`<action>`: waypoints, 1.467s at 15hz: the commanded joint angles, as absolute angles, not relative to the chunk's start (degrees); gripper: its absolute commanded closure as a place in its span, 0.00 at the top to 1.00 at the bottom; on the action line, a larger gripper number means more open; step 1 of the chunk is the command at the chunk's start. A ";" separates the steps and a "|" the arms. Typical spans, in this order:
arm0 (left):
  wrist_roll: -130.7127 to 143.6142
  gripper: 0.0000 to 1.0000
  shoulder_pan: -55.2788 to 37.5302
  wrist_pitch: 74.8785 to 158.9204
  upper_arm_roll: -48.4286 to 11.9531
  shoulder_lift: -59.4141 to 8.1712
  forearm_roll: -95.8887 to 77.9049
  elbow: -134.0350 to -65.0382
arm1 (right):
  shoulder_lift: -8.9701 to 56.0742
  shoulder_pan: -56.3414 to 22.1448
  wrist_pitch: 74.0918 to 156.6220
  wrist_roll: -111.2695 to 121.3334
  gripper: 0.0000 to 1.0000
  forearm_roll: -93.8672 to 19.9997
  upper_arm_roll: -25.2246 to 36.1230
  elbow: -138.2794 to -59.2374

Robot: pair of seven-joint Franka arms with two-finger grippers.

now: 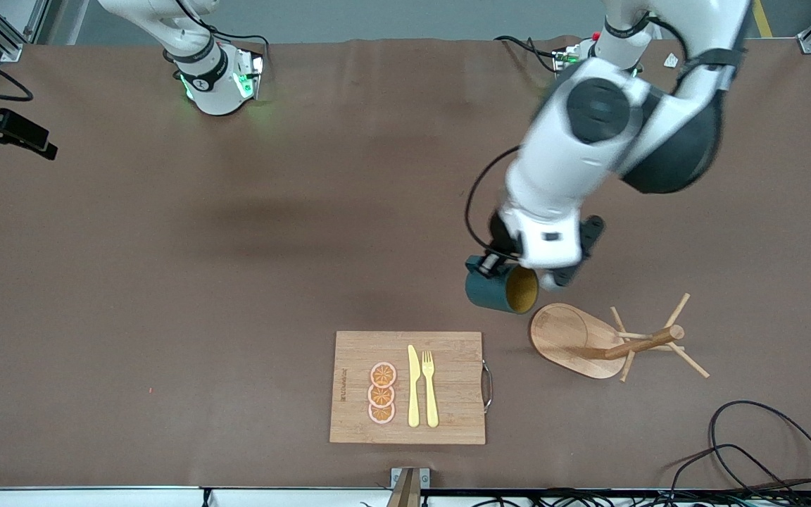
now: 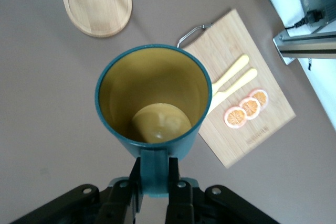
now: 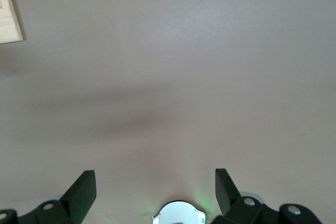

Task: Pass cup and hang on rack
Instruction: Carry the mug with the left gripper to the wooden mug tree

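Note:
The dark teal cup with its yellowish inside hangs tipped on its side in the air, over bare table just beside the rack's oval base. My left gripper is shut on the cup's handle; in the left wrist view the black fingers pinch the handle below the cup. The wooden rack stands toward the left arm's end of the table, its pegs bare. My right gripper is open and holds nothing, over bare table by its own base, where the right arm waits.
A bamboo cutting board lies near the front edge, bearing a yellow knife, a fork and three orange slices. Black cables loop at the front corner on the left arm's side.

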State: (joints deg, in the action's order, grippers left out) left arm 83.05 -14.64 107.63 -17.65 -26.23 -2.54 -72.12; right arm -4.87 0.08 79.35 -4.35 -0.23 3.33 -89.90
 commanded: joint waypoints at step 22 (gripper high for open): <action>67.68 0.00 13.97 98.09 -18.02 -35.33 -46.75 -74.88 | -6.42 0.44 79.63 0.09 1.00 0.00 4.04 -90.09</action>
State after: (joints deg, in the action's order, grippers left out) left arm 68.90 12.93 99.12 -17.60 -35.39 -44.54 -75.14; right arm -5.08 0.11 79.62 -0.58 -0.23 4.27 -88.81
